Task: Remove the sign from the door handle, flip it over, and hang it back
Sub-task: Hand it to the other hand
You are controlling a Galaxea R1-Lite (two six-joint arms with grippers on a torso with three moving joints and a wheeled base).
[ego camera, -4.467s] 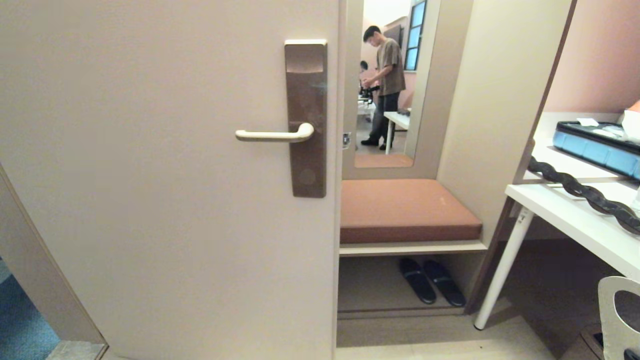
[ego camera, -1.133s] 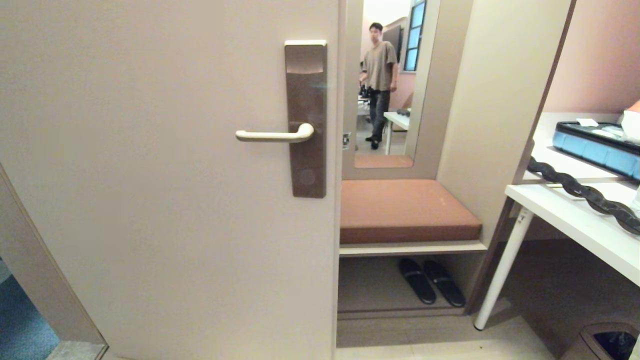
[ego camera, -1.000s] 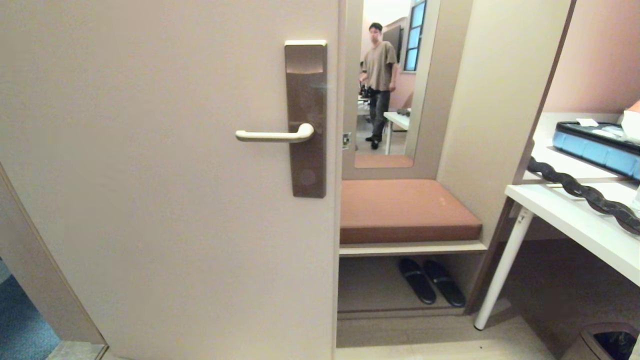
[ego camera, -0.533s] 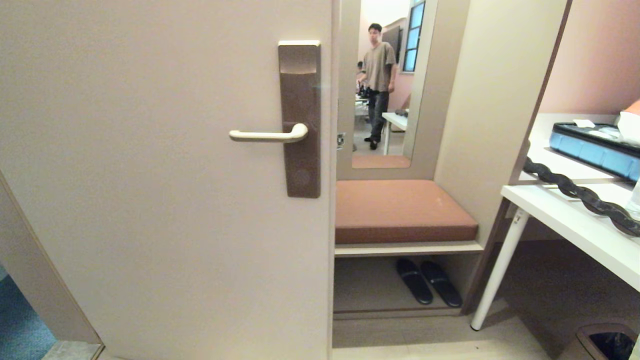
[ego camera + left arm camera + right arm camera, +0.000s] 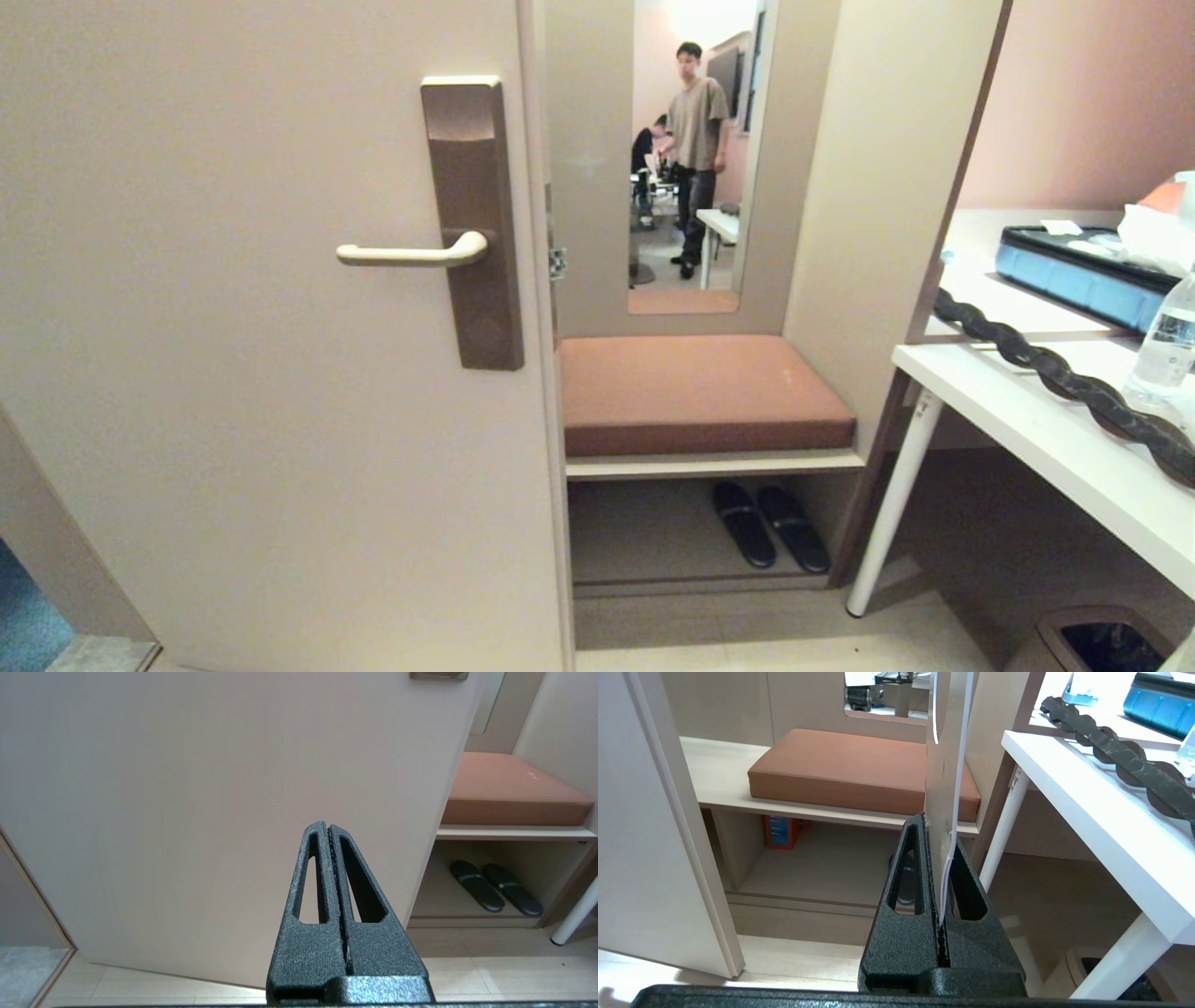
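The door handle (image 5: pixel 411 253), a slim beige lever on a tall brown lock plate (image 5: pixel 471 224), sticks out of the door with nothing hanging on it. In the right wrist view my right gripper (image 5: pixel 941 835) is shut on the lower end of the sign (image 5: pixel 943 779). The sign is a thin pale card seen almost edge-on, standing up from the fingers with a curved cut-out near its far end. My left gripper (image 5: pixel 328 828) is shut and empty, low in front of the plain door panel. Neither gripper shows in the head view.
Right of the door edge, a brown cushioned bench (image 5: pixel 695 392) has black slippers (image 5: pixel 770 525) under it and a mirror showing a person (image 5: pixel 695 140) above. At the right, a white table (image 5: pixel 1046 439) carries a dark twisted bar (image 5: pixel 1055 373), a water bottle (image 5: pixel 1162 341) and a blue case (image 5: pixel 1083 271). A bin (image 5: pixel 1092 644) stands below.
The whole head view has slid left, so the camera has swung right. The sign, seen at the lower right corner 4.5 s ago, is out of the head view now.
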